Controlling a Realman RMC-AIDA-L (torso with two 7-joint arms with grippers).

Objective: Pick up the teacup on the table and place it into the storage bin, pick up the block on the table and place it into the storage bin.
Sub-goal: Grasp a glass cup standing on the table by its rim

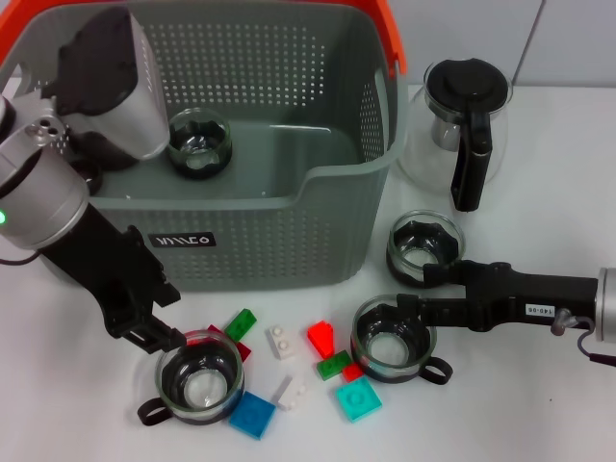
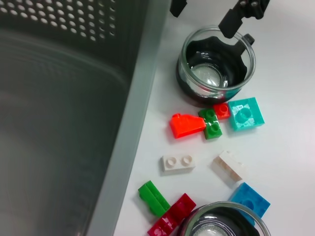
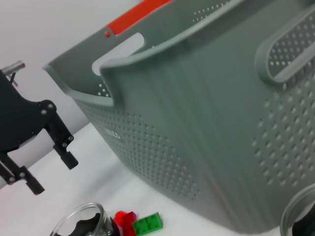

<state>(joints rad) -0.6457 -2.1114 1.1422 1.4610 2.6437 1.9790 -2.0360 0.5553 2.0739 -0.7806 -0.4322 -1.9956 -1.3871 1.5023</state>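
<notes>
Nearest us on the white table [image 1: 87,423], the left gripper [image 1: 159,335] has its two black fingers spread apart and holds nothing. Its tips sit at the left rim of the near-left teacup [image 1: 199,378], a glass cup with a dark insert; we cannot tell whether they touch it. The right wrist view confirms the gap between those fingers [image 3: 66,155].

Loose blocks lie scattered between the two front cups. A blue block [image 1: 252,414] touches the near-left teacup, and a teal block [image 1: 358,397] sits just beside the near-right teacup [image 1: 390,339]. Between them we see two white blocks [image 1: 282,342], a red wedge [image 1: 321,337] and a green block [image 1: 334,364]. A second green block [image 1: 241,323] lies against a dark red one.

The right gripper [image 1: 416,291] reaches in from the right, fingers also parted and gripping nothing. One tip is at the far rim of the near-right teacup and the other points toward a third teacup [image 1: 424,243] just behind. In the left wrist view, one finger [image 2: 230,23] hangs over that near cup's rim.

Farther back stands the storage bin [image 1: 269,245], grey and perforated with an orange handle. One teacup [image 1: 200,141] already rests on its floor, and we see no block inside. A glass pot [image 1: 462,125] with a black lid stands to the bin's right, apart from it.
</notes>
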